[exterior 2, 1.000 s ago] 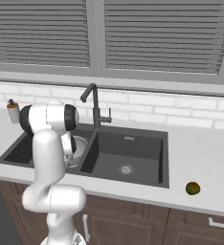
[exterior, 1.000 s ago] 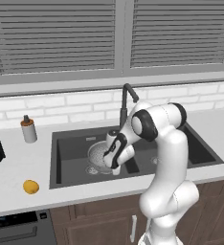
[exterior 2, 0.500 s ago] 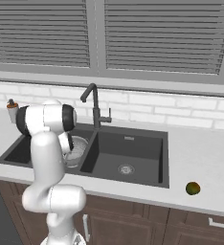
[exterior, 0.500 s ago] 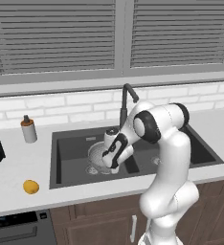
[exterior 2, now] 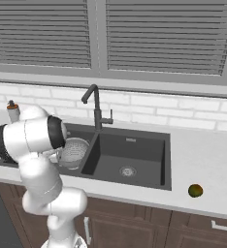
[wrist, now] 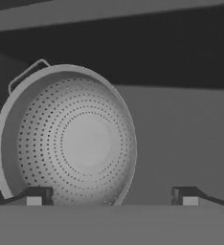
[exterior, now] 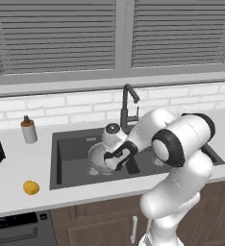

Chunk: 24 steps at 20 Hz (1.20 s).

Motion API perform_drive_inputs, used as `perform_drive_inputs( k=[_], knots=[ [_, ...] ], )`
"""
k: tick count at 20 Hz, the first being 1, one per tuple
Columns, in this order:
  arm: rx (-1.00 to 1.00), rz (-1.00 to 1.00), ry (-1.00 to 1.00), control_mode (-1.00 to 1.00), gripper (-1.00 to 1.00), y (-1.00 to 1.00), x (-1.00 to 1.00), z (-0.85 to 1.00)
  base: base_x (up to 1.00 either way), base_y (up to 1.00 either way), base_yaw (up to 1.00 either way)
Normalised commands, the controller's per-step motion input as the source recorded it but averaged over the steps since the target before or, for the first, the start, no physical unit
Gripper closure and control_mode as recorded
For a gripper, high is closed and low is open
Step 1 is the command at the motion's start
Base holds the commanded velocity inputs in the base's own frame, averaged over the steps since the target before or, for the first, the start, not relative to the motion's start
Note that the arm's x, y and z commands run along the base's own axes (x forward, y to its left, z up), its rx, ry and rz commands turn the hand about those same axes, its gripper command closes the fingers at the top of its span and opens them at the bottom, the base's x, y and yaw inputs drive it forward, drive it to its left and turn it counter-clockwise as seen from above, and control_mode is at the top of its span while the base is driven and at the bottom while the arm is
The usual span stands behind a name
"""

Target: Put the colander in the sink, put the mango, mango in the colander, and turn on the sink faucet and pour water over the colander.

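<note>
One step of three looks done to us: the colander (wrist: 68, 139) sits in the sink's (exterior: 68, 149) left basin, and our claw (wrist: 111, 195) hangs wide open over it, holding nothing. Both mangoes wait on the worktop (exterior 2: 202, 160), the yellow mango (exterior: 31, 187) left of the sink and the green mango (exterior 2: 196, 190) right, and the faucet (exterior 2: 94, 104) runs no water.

colander (wrist: 75, 143) crowds left basin; right basin (exterior 2: 130, 157) seemingly open.

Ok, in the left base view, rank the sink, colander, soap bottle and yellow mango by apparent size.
1. Sink
2. Colander, partly hidden by the arm
3. Soap bottle
4. Yellow mango, though it lies nearer the camera than the bottle
</note>
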Motion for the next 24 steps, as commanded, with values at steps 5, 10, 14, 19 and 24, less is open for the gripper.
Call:
perform_drive_inputs(
  k=[5, 10, 14, 19, 24],
  knots=[
    [-0.07, 0.15, -0.19, -1.0, -1.0, 0.35, -0.67, 0.9, 0.0, 0.0, 0.0],
    [-0.04, 0.24, 0.08, -1.0, -1.0, 0.31, -0.05, 1.0, 0.0, 0.0, 0.0],
    [-0.02, 0.22, 0.24, -1.0, -1.0, 0.25, 0.0, 1.0, 0.0, 0.0, 0.0],
    [-0.08, 0.11, 0.1, -1.0, -1.0, 0.56, 0.0, 0.38, 0.0, 0.0, 0.0],
    [-0.02, 0.13, 0.06, -1.0, -1.0, 0.57, 0.07, 0.0, 0.0, 0.0, 0.0]
  ],
)
